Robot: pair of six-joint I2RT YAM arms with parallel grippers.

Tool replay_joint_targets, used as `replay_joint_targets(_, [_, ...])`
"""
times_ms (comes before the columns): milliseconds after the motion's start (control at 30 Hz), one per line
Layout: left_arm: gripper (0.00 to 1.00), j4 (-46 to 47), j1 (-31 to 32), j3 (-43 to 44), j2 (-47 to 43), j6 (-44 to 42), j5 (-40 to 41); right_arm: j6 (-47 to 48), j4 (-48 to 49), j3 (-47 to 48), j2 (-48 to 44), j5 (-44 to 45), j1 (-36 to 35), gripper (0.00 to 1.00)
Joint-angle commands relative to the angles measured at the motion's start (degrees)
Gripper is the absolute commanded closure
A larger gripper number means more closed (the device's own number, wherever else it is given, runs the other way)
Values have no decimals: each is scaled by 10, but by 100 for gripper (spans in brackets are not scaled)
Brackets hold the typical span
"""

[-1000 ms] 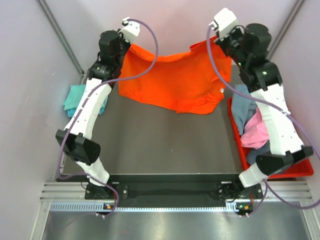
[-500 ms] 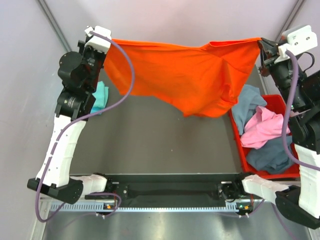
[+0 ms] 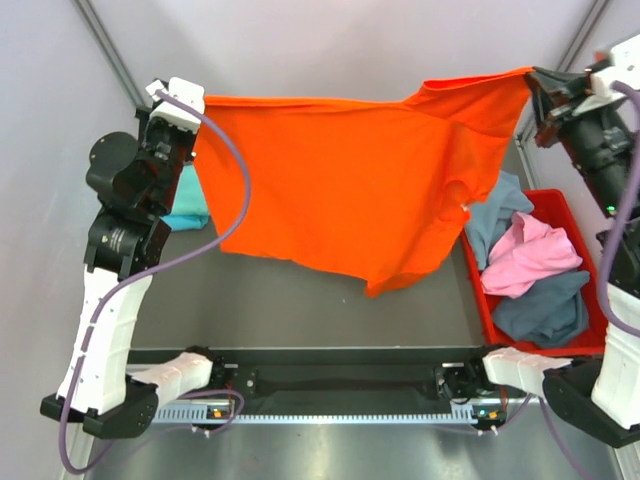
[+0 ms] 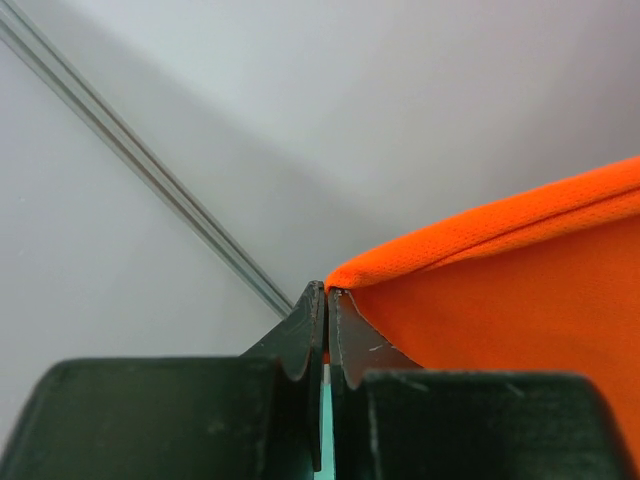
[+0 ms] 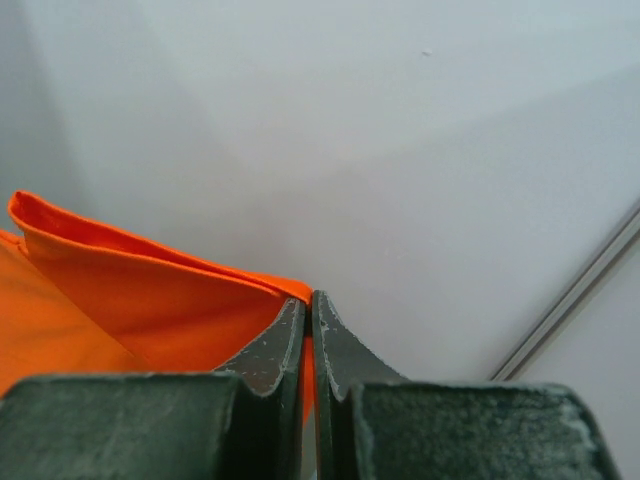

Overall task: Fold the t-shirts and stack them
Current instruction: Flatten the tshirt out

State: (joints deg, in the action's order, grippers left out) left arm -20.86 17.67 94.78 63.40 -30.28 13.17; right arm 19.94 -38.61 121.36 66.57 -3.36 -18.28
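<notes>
Holding orange t-shirt [image 3: 340, 190] between my left gripper [image 4: 327, 293] and right gripper [image 5: 308, 299], each clamped on corner; cloth looks light, limp, sagging below; corner grips suit.

The bright orange cloth t-shirt [image 3: 340, 190] is matt, and from near it shows a fine knitted grain. The rectangular red plastic bin [image 3: 477, 285] looks smooth and slightly glossy. The dark grey table top [image 3: 300, 310] is smooth and matt. The right gripper [image 5: 309, 305] has dark matt fingers [image 5: 265, 355], a little scratched.
</notes>
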Motion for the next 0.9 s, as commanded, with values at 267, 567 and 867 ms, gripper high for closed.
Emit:
replay_joint_targets(267, [100,-45,-4,110,6,56,-10,-52,-25,29,-64,-38,55,100])
replay_joint_targets(567, [100,-72,-4,100,-31,71,-13,-77,-59,66,-88,-63,99,100])
replay_joint_targets(867, [100,-108,-10,78,-42,61,-43,-92,-54,27,-95,-102,124,100])
